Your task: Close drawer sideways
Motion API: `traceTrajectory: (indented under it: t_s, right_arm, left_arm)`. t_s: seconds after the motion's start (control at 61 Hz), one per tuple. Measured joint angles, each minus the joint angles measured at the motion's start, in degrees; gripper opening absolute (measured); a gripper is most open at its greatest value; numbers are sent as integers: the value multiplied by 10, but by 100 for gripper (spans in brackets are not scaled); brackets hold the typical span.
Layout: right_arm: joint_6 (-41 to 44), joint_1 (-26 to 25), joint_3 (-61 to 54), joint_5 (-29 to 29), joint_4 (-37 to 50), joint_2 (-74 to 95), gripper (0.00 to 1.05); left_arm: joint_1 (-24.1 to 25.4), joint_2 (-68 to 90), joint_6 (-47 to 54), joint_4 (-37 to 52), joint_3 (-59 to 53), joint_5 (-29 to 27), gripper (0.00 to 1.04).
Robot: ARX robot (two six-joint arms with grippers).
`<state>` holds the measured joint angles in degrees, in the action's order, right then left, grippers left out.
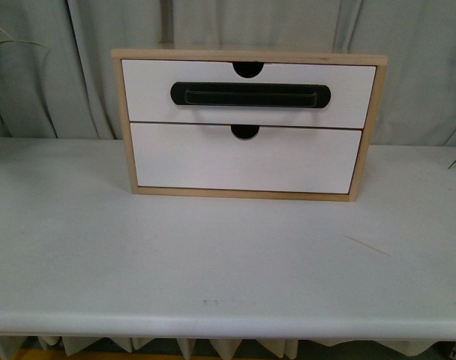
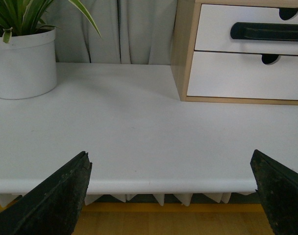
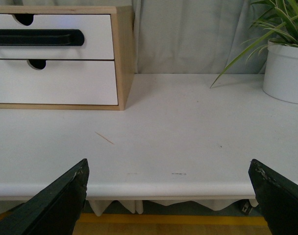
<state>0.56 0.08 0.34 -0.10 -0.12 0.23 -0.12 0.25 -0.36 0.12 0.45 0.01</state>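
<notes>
A light wood cabinet (image 1: 249, 55) is seen standing on a white table (image 1: 213, 262), toward the far edge and in front of a grey curtain (image 1: 63, 67). Two white fronts are held in it, one above the other. The drawer (image 1: 153, 94) is the upper one: its front carries a long black oval handle (image 1: 250, 94) laid horizontally, and a semicircular notch (image 1: 248, 69) is cut into its top edge. In the front view its face sits roughly level with the cabinet frame, though whether it is fully home cannot be told. Below it lies the lower front (image 1: 243, 161), plain and without a handle, with a small notch of its own in the top edge.

Neither arm appears in the front view. In the left wrist view the left gripper (image 2: 171, 193) is held above the near edge of the table, its two dark fingers (image 2: 56, 200) spread wide apart with nothing between them. The right gripper (image 3: 168, 193) is shown the same way in the right wrist view, fingers wide apart and holding nothing. Both are well apart from the cabinet.

A white pot with a striped-leaf plant (image 2: 22, 61) stands on the table to the cabinet's left, and another potted plant (image 3: 285, 71) to its right. A thin pale sliver (image 3: 104, 138) lies on the table in front of the cabinet's right corner.
</notes>
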Motion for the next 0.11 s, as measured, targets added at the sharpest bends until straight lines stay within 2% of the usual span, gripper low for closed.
traceTrajectory:
  t_s: [0.115]
  right_arm:
    - [0, 0, 0, 0, 0, 0, 96]
  left_arm:
    - [0, 0, 0, 0, 0, 0, 99]
